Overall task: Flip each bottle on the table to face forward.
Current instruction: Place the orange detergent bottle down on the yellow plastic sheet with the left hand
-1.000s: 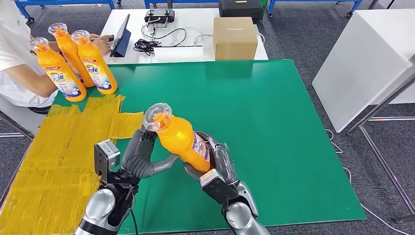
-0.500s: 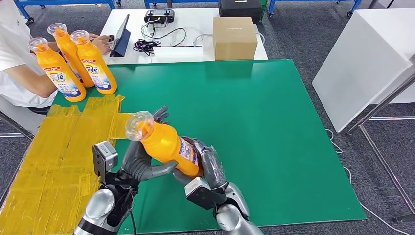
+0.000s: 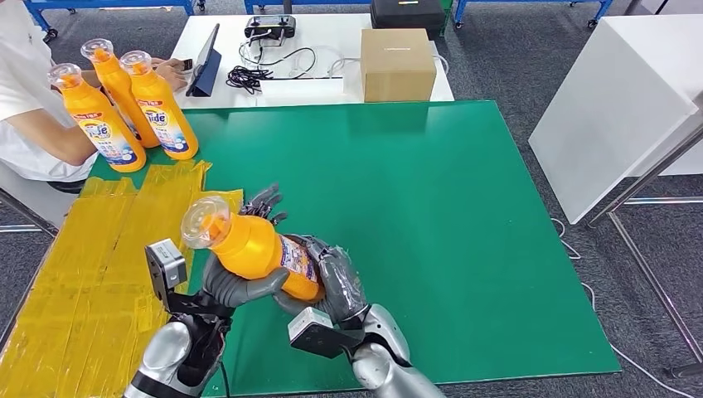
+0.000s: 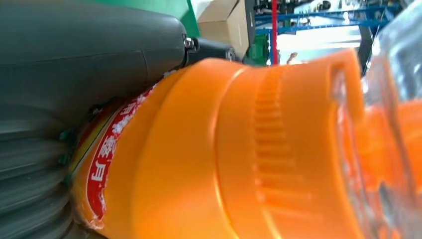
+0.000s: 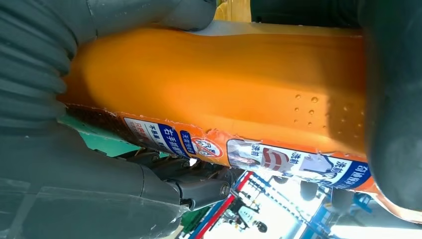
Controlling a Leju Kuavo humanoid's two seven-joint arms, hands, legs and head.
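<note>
An orange bottle (image 3: pixel 253 247) with a clear cap is lifted off the green mat (image 3: pixel 464 207), tilted, its cap toward the left. My right hand (image 3: pixel 332 278) grips its lower body, where the label wraps. My left hand (image 3: pixel 240 278) cradles the neck and shoulder from below, its fingers spread behind the bottle. Up close, the left wrist view has the orange shoulder (image 4: pixel 259 149) against my left hand (image 4: pixel 74 99). In the right wrist view the bottle body (image 5: pixel 224 84) and label lie inside my right hand (image 5: pixel 74 189). Three more orange bottles (image 3: pixel 124 104) stand upright at the far left.
Yellow tape (image 3: pixel 91 265) covers the table's left part. A person in a white shirt (image 3: pixel 33 83) sits at the far left, a hand by a tablet. A white table behind carries a cardboard box (image 3: pixel 398 64) and cables. A white cabinet (image 3: pixel 613 108) stands to the right.
My right hand has carried the bottle to the left and toward me, and its cap has swung lower and further left.
</note>
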